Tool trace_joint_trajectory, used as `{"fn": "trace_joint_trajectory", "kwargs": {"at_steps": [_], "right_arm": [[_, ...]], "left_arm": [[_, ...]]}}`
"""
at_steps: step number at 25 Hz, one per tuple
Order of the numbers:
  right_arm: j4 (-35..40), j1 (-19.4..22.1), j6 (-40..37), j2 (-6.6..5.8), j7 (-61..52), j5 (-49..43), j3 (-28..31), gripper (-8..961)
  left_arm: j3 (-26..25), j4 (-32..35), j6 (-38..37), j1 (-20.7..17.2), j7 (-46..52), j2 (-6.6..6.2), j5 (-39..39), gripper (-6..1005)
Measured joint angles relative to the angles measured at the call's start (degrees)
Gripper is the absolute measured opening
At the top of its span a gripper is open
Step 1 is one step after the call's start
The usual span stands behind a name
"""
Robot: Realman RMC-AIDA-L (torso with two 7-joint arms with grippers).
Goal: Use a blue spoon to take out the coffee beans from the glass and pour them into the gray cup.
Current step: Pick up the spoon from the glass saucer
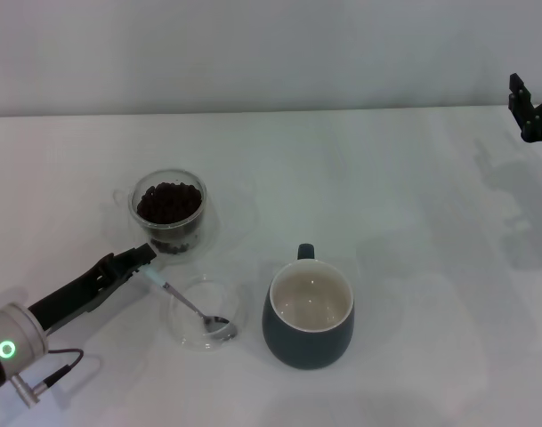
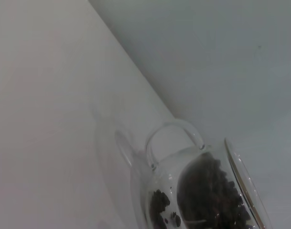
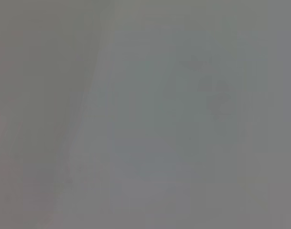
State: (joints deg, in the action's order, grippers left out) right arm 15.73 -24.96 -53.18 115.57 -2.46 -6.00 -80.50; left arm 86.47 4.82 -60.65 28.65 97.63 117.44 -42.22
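Note:
The glass (image 1: 169,212) stands at the left of the white table, full of coffee beans (image 1: 169,201). It also shows close up in the left wrist view (image 2: 155,191), with the beans (image 2: 207,195) inside. The gray cup (image 1: 309,318) stands to the right of it, nearer me, and its cream inside is empty. My left gripper (image 1: 139,261) is shut on the handle end of the blue spoon (image 1: 177,295). The spoon's metal bowl rests in a flat clear glass dish (image 1: 186,331). My right gripper (image 1: 530,108) is parked at the far right edge.
The table's far edge meets a pale wall behind the glass. The dish lies between the glass and the gray cup, just left of the cup. The right wrist view shows only a blurred grey surface.

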Motion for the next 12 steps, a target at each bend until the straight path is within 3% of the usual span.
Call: {"fn": "trace_joint_trajectory", "kwargs": {"at_steps": [12], "right_arm": [[0.0, 0.0, 0.0, 0.0, 0.0, 0.0, 0.0, 524]], "left_arm": [[-0.3, 2.7, -1.5, -2.2, -0.7, -0.13, 0.9, 146]]}}
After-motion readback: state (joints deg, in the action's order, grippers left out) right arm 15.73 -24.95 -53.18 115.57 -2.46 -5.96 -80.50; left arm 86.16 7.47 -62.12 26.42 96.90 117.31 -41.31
